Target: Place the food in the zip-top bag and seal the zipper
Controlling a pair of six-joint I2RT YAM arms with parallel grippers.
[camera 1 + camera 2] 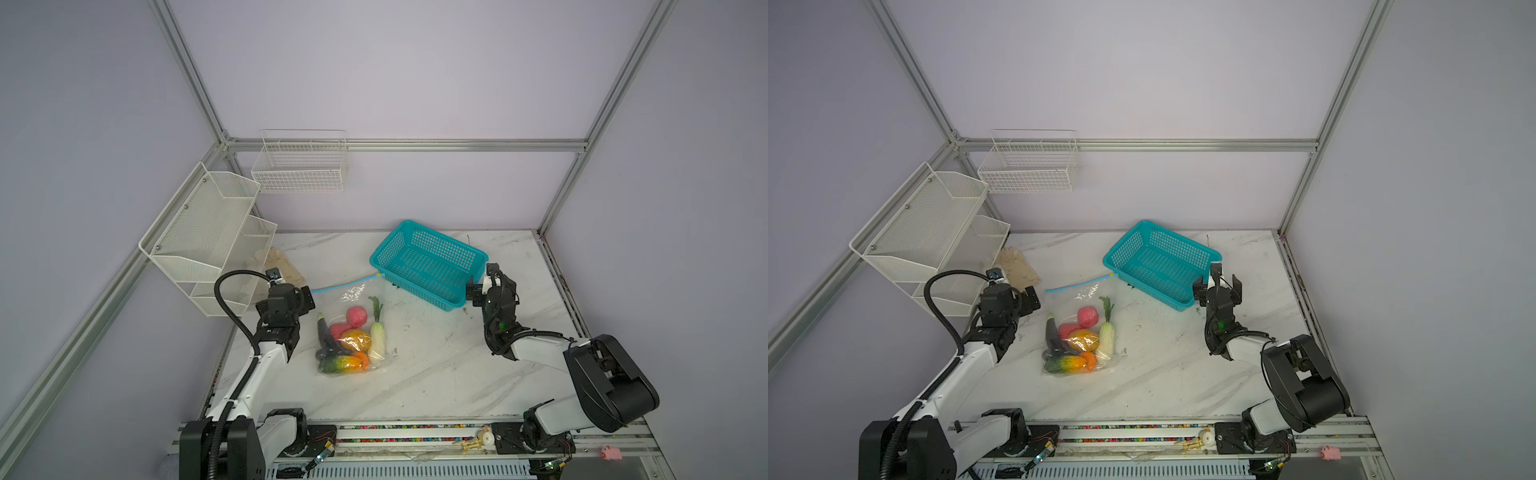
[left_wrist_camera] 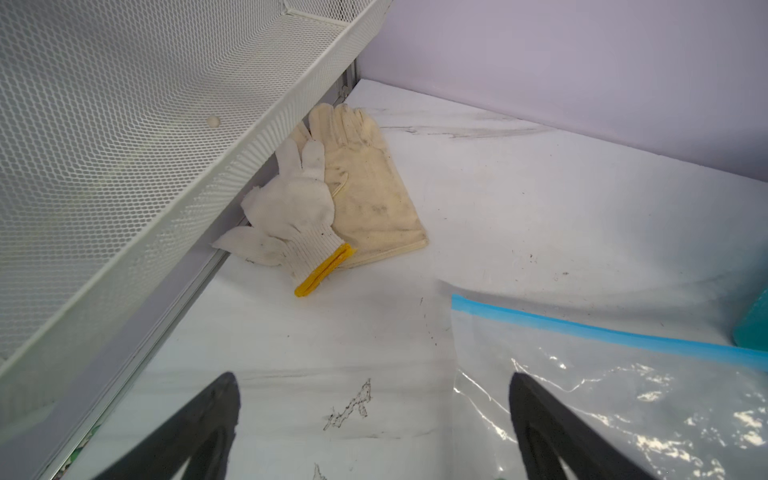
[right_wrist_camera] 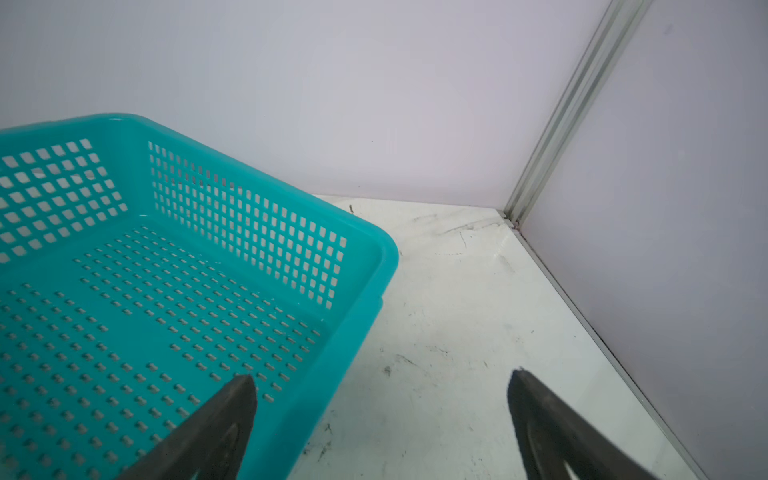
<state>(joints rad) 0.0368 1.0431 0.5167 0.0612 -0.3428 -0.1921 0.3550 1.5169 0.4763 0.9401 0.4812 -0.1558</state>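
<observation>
Toy food (image 1: 353, 338) is being held inside the zip-top bag (image 1: 365, 299) mid-table, filling judged done, the zipper (image 1: 345, 284) along its far edge not being confirmed sealed, while the left gripper (image 2: 372, 378) beside the bag's far-left corner and the right gripper (image 3: 382, 376) beside the teal basket's right end are being held apart, empty.

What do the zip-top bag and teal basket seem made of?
The zip-top bag: thin clear plastic film, glossy; it wrinkles and throws bright glints. The teal basket: probably rigid moulded plastic, smooth with a slight sheen; uniform perforated walls and rounded rim.

Food (image 1: 353, 340) inside clear zip-top bag (image 1: 353, 295) lying flat; zipper (image 1: 340, 285) far side.
</observation>
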